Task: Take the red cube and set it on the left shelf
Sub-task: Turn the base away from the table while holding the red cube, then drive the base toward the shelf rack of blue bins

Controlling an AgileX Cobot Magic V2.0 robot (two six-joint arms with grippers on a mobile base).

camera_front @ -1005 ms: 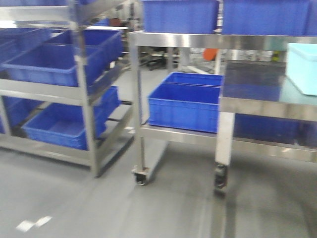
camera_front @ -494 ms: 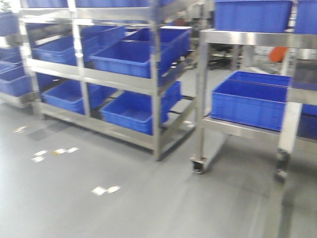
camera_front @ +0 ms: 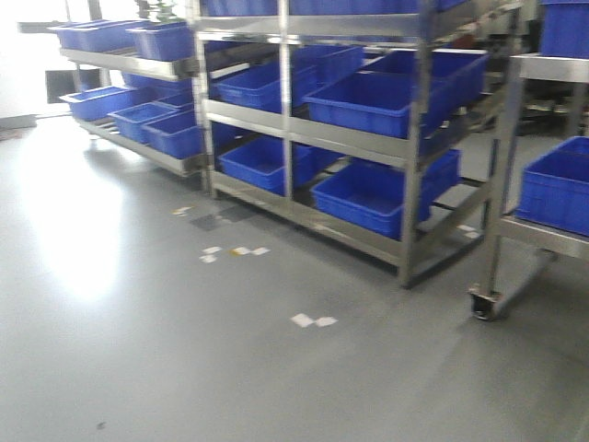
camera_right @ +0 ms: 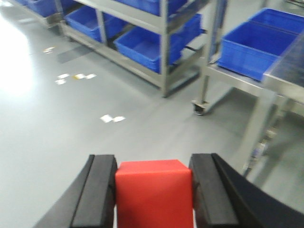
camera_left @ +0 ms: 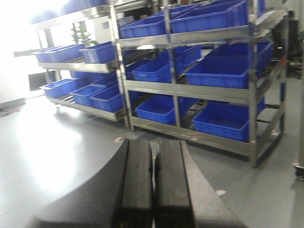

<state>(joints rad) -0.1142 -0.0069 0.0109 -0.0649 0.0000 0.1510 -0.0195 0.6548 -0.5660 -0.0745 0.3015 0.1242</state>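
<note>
Right gripper [camera_right: 154,164] clamped on red cube [camera_right: 154,197], black pads [camera_right: 97,190] pressed to both its sides, cube held up above grey floor [camera_right: 57,123], not on any shelf. Left gripper [camera_left: 153,145] jaws together, only a thin slit between them, nothing held. Front view: white tape marks [camera_front: 313,320] on floor, more scraps [camera_front: 230,250] further left. Behind them steel shelf rack [camera_front: 419,166] with blue bins [camera_front: 368,198] on lower and middle tiers. Right of rack, wheeled cart [camera_front: 502,230], caster [camera_front: 485,304] on floor, cart bin [camera_front: 557,184] on its low tier. Far left, second rack [camera_front: 138,64] with more blue bins, bright glare on floor near it
</note>
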